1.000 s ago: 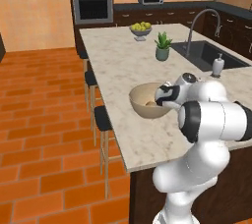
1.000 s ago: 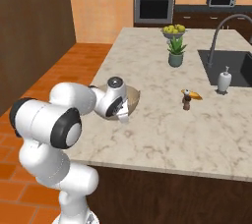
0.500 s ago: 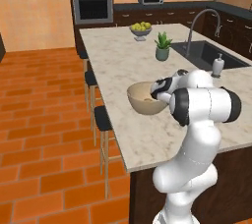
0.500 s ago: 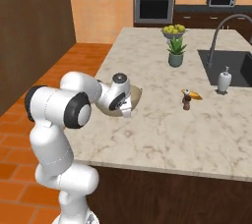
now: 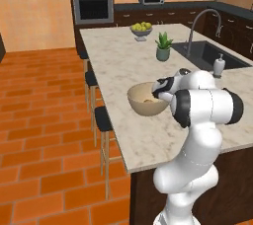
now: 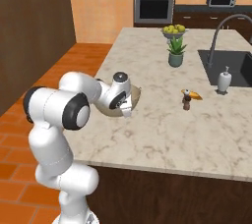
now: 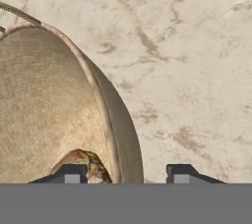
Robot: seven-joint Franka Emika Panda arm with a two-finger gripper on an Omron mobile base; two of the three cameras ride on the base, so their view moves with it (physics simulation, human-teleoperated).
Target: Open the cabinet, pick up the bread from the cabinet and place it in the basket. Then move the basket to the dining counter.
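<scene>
Three views, one story: basket is on the dining desk and the claw straddles its rim.

Left base view — basket sits on the pale dining desk, near its left edge above the black stools. The claw is at the basket's right rim, hand bent low over it. A tan lump inside reads as the bread. Fruit bowl and potted plant stand well apart, further back; sink to the right.

Right base view — the hand covers most of the basket; just the right rim peeks out. A small bird-like figure and soap bottle sit off to the right, clear of the work.

Hand view — the two fingertips sit either side of the basket wall, one inside, one outside — a rim pinch, now opened, presumably how a bowl this wide gets carried. Bread lies in the bottom by the inner fingertip. The pads stand just off the wall.

Judgement: task looks near done; what's left is backing out without tipping the rim.
</scene>
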